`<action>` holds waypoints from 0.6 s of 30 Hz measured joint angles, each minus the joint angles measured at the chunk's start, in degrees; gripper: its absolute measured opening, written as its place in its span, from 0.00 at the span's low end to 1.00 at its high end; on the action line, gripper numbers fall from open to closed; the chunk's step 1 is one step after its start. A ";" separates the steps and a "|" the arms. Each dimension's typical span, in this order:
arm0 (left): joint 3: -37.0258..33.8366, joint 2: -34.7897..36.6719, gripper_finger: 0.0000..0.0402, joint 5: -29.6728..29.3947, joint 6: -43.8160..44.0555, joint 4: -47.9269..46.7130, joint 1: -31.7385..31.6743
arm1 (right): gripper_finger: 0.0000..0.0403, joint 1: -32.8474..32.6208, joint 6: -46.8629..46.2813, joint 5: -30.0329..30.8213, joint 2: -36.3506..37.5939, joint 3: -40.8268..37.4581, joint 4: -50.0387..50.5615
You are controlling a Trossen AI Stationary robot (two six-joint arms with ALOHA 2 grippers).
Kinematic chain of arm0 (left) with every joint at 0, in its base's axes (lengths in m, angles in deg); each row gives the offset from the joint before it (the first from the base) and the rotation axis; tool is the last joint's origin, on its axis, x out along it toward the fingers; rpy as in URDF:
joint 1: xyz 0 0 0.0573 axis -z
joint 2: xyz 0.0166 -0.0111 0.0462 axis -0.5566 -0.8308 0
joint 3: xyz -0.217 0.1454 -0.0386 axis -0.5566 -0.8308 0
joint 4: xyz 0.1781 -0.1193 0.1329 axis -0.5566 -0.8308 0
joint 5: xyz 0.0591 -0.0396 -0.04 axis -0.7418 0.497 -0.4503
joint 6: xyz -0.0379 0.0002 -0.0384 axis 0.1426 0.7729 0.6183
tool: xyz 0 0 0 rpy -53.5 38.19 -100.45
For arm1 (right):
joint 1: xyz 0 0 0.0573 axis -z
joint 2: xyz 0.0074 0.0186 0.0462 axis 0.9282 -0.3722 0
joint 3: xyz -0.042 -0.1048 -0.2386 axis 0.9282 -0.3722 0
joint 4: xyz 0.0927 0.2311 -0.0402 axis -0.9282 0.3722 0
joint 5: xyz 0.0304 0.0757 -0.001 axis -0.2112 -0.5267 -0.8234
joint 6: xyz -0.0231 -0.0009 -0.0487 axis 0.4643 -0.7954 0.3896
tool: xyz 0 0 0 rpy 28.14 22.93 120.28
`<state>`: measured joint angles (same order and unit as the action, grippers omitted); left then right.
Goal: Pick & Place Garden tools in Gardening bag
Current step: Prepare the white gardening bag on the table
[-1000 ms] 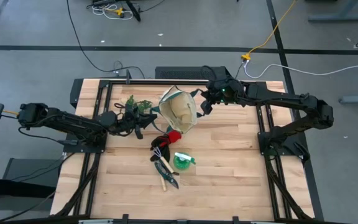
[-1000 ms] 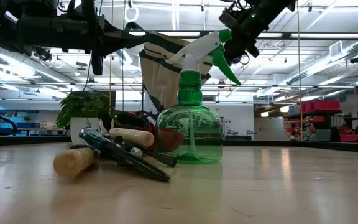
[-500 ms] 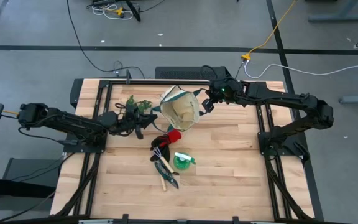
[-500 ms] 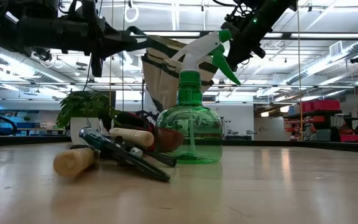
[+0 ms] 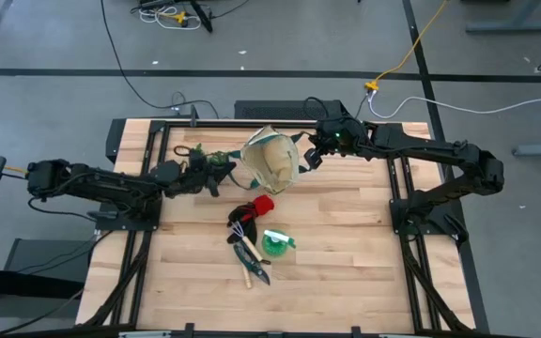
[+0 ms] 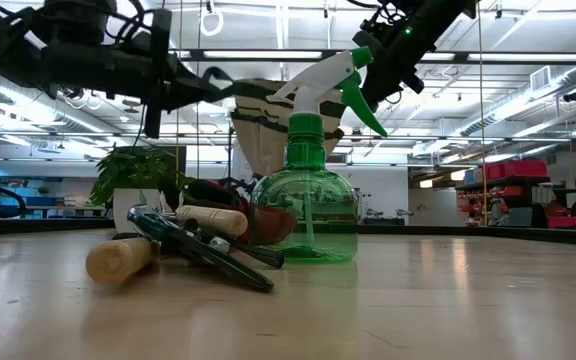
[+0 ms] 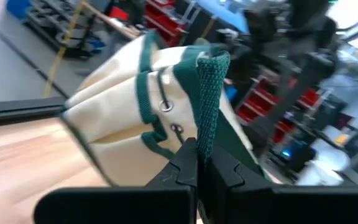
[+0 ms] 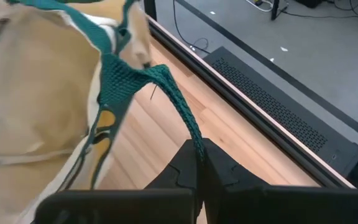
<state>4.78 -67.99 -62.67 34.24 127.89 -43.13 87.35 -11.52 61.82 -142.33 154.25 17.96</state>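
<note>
The beige gardening bag [image 5: 270, 161] with green trim hangs between my two grippers over the far middle of the table, its mouth spread open. My left gripper [image 5: 222, 170] is shut on one green loop handle on the bag's left. My right gripper [image 5: 309, 158] is shut on the other handle on its right. The tools lie in a pile nearer the front: a red-and-black glove [image 5: 259, 205], a green spray bottle [image 6: 305, 205] standing upright, a wooden-handled rake [image 6: 118, 260] and dark-handled shears [image 6: 203, 248]. The bottle hides the bag's bottom in the low view. My left gripper pinches the green webbing loop handle [image 7: 205, 106] between its two fingers [image 7: 182, 163], coming level from the table's left. The strap runs up out of the fingers to the bag's rim. The bag [image 7: 129, 118] hangs beyond it. My right gripper pinches the other green webbing handle [image 8: 188, 127] between its two fingers [image 8: 185, 163], coming from the table's right. The strap curves slackly from the fingertips to the bag's rim [image 8: 114, 81]. The bag's wall [image 8: 36, 93] hangs beyond.
A leafy plant in a white pot stands on the table beside my left gripper, left of the bag. Bare wooden tabletop [image 5: 346, 253] lies to the right of and in front of the tool pile. Metal frame rails [image 5: 402, 188] run along both sides.
My left gripper has gone a little toward the far edge, still shut on its handle. My right gripper has stayed about where it was. The bag has moved a little toward the far edge with the left gripper, its mouth drawn wider between the handles.
</note>
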 joint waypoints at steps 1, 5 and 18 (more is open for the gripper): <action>0.00 0.00 0.02 0.41 0.38 -0.36 -0.98 | 0.00 0.00 0.02 -0.12 0.00 0.00 -0.14; 0.00 0.00 0.02 4.26 1.29 -0.42 -4.37 | 0.00 0.00 0.02 -0.66 -0.04 0.00 -0.27; 0.00 0.00 0.02 9.32 2.83 -1.77 -9.97 | 0.00 1.52 -0.31 -0.74 -2.56 -0.09 -0.43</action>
<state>4.78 -67.99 -53.35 37.07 126.13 -53.10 88.88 -11.83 61.08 -144.89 154.17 17.53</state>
